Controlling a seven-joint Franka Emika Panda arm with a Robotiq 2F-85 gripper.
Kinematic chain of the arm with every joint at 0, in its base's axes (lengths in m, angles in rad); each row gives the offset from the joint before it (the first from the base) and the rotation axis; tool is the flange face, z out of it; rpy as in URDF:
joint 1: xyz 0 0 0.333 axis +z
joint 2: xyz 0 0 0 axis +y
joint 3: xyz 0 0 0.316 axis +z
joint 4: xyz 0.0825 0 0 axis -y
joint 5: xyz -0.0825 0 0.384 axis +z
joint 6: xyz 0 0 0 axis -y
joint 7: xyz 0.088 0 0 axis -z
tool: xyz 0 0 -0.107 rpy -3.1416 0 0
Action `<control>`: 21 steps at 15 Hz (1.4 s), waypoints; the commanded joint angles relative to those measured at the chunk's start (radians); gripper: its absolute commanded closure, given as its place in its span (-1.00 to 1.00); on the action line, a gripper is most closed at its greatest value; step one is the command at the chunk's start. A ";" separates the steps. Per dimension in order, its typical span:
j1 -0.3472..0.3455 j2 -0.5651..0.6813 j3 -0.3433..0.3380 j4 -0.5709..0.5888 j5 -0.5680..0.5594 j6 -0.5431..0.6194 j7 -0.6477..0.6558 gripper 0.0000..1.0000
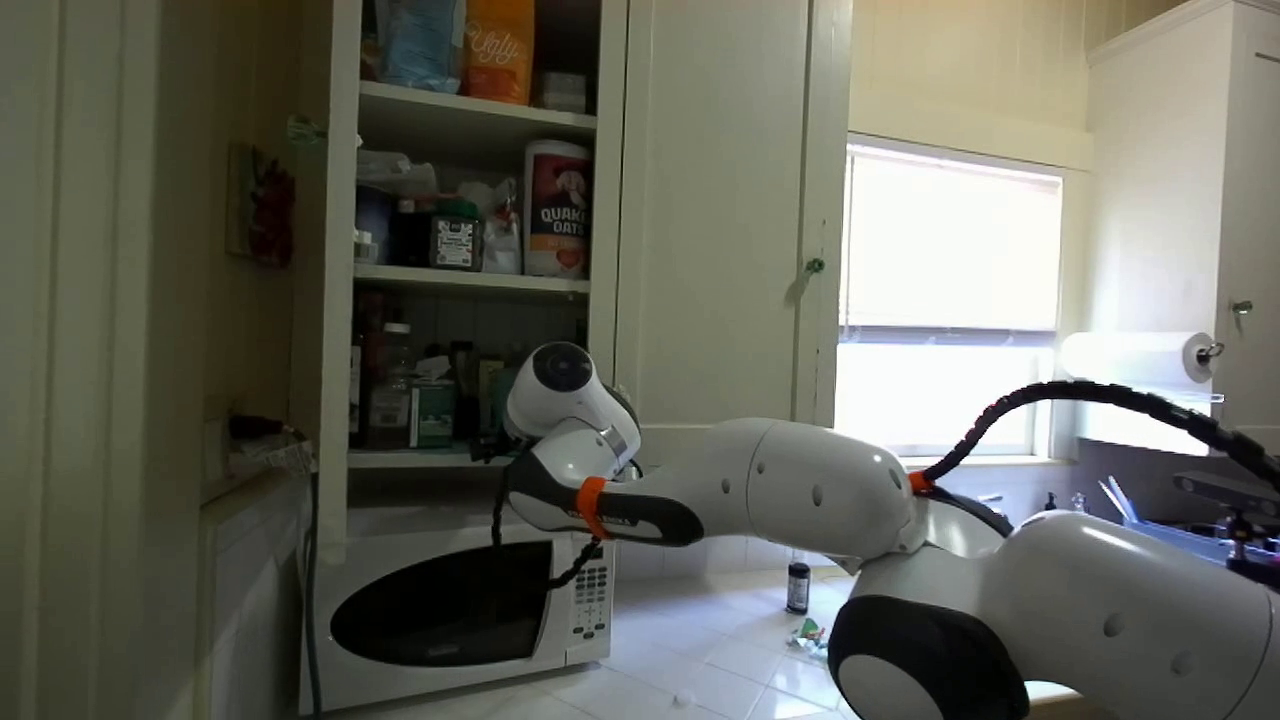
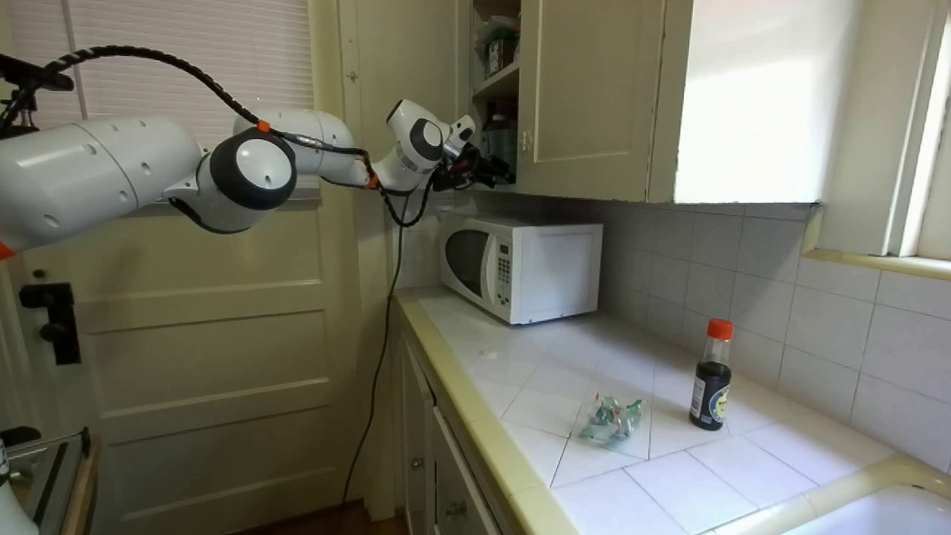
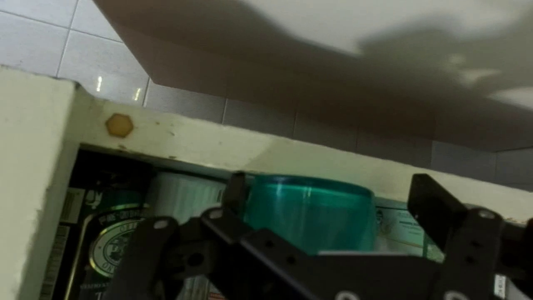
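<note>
My gripper (image 3: 333, 198) is open at the lowest shelf of the open cupboard. It also shows in an exterior view (image 2: 483, 172), dark and partly inside the cupboard opening. A translucent teal cup (image 3: 310, 212) lies between the two fingers in the wrist view. The left finger is close against the cup's side; I cannot tell whether it touches. A gap separates the cup from the right finger. A dark bottle with a round label (image 3: 114, 241) and a pale ribbed container (image 3: 185, 193) stand on the left. A pale green box (image 3: 399, 225) shows on the right.
The shelf's cream edge (image 3: 291, 156) runs beside the fingertips. A white microwave (image 1: 450, 610) stands on the counter below the cupboard, also in an exterior view (image 2: 557, 271). An open cupboard door (image 1: 335, 300) is nearby. A red-capped bottle (image 2: 711, 386) and crumpled plastic (image 2: 613, 421) lie farther along.
</note>
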 commanded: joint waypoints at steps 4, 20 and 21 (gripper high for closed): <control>0.040 0.011 -0.108 0.000 -0.132 -0.022 0.199 -0.50; -0.051 -0.029 0.025 0.001 -0.076 0.104 0.075 -0.03; -0.057 -0.030 0.033 0.001 -0.069 0.110 0.071 -0.03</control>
